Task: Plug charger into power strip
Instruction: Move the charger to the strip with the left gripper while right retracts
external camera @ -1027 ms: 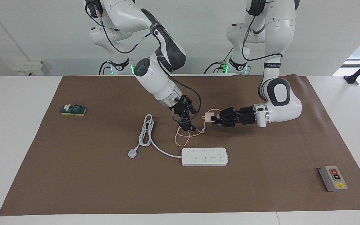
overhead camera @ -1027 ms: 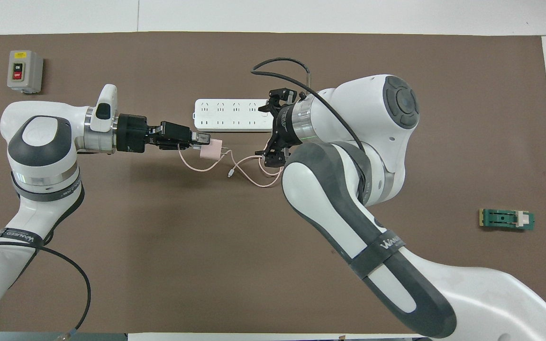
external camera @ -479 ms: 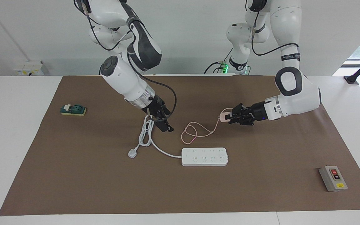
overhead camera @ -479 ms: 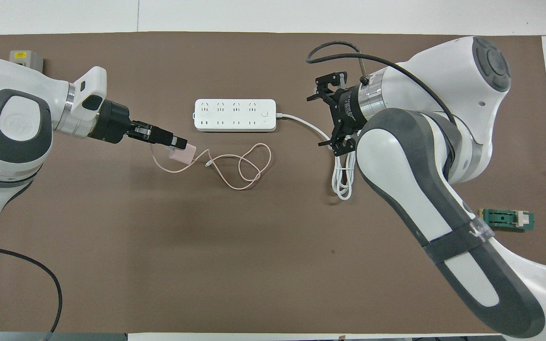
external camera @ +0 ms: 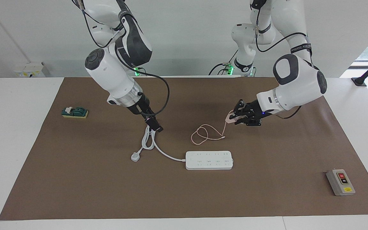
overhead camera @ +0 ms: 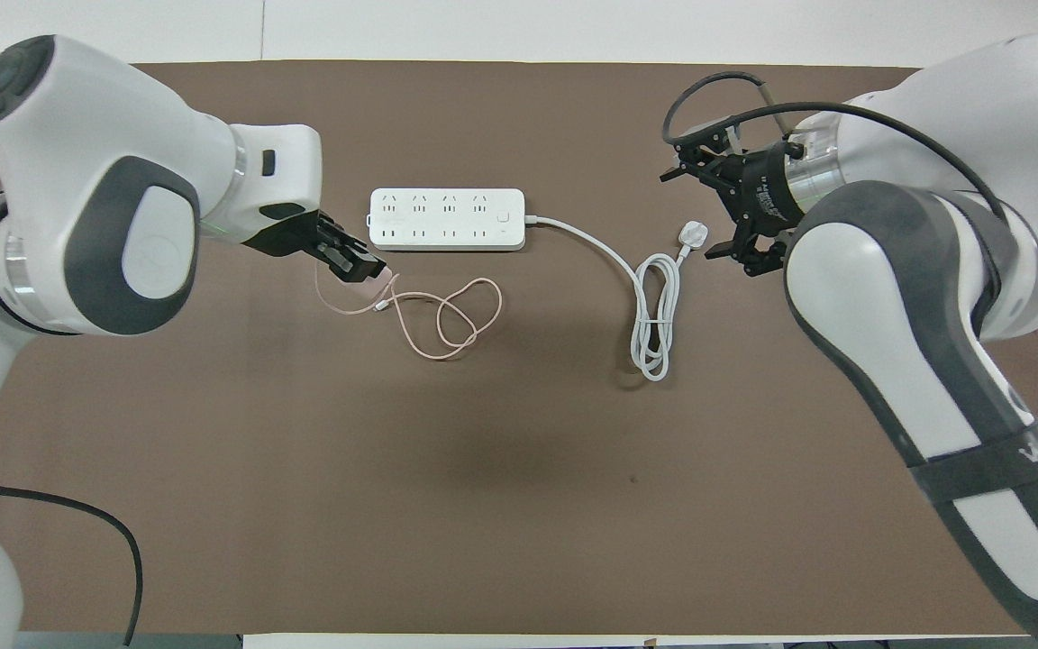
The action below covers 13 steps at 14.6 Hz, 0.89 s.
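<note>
Brown-matted table (external camera: pixel 75 191): left tool (external camera: pixel 235 116) clamps light, rigid charger (external camera: pixel 230 117) by its body; limp cable (external camera: pixel 208 134) trails. Right tool (external camera: pixel 154 125) wide, empty. Power strip (external camera: pixel 209 160) waits.

1. A dark band around the left arm's (external camera: pixel 299 80) forearm carries white lettering; the word cannot be made out.
2. The grey button box (external camera: pixel 340 182), at the left arm's end of the table, bears a yellow label, unreadable.
</note>
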### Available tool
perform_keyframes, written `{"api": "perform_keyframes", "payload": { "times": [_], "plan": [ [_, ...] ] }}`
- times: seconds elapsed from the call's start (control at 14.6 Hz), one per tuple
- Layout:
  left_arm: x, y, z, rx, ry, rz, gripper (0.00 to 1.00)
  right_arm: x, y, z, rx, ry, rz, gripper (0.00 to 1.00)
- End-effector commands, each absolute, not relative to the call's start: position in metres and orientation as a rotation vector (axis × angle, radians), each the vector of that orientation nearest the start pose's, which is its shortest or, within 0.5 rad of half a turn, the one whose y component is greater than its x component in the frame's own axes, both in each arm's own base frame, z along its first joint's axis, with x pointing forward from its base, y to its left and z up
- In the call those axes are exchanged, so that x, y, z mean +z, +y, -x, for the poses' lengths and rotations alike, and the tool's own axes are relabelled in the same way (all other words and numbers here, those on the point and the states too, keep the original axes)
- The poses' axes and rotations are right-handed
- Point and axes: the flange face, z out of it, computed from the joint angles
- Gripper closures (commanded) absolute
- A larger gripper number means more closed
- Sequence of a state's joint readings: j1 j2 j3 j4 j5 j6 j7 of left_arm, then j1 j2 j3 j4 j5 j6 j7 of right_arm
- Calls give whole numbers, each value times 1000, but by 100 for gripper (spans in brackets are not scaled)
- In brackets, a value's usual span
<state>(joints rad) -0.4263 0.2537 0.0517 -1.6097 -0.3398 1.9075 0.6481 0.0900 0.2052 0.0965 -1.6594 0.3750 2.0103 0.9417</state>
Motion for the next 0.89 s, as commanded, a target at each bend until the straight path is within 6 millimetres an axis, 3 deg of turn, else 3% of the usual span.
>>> {"api": "perform_keyframes", "payload": {
  "times": [0.0,0.21,0.34,0.55,0.82],
  "plan": [
    [489,-279,-591,-268,1749,2806,100,511,103,-626,9,1032,2624,0],
    [492,-294,-589,-289,1953,2456,100,519,75,-623,-60,850,2772,0],
    [487,-300,-587,-302,2024,2331,100,526,51,-618,-69,717,2846,0],
    [479,-298,-588,-309,2027,2251,100,535,3,-611,-85,613,2909,0],
    [444,-303,-591,-348,2029,2238,100,546,-22,-596,-63,501,3036,0]
  ]
}}
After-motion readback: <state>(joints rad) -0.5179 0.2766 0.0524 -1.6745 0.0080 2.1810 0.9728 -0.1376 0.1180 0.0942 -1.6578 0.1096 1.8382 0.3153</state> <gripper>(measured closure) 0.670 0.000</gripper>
